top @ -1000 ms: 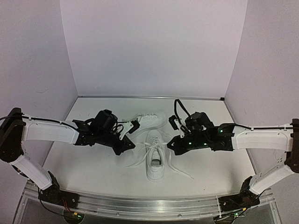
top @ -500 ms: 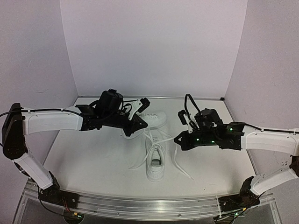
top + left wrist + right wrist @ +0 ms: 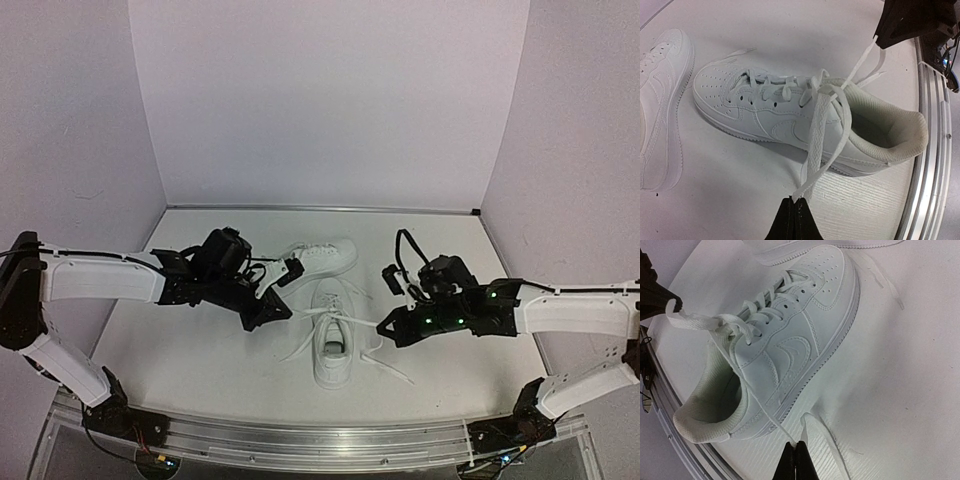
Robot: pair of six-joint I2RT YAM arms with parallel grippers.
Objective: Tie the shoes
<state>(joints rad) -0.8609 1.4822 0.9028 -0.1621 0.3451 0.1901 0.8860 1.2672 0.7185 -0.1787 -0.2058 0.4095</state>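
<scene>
Two white sneakers lie mid-table. The near shoe [image 3: 333, 345] points away from me, and its laces cross over the tongue. The far shoe [image 3: 322, 257] lies sideways behind it. My left gripper [image 3: 274, 311] is low at the near shoe's left and is shut on one white lace [image 3: 821, 132], pinched at the tips [image 3: 794, 201]. My right gripper [image 3: 382, 325] is at the shoe's right and is shut on the other lace [image 3: 761, 410], pinched at the tips [image 3: 795, 444]. The right lace runs taut from the near shoe [image 3: 785, 112] [image 3: 785, 345] out to the side; the left one is slack.
Loose lace ends lie on the table to the right of the near shoe [image 3: 395, 370]. A metal rail [image 3: 320, 438] runs along the near edge and also shows in the left wrist view [image 3: 927, 150]. Purple walls enclose the back and sides.
My left gripper rose toward the back and has come down again at the shoe's left with the lace. My right gripper has drawn its lace to the right and nearer.
</scene>
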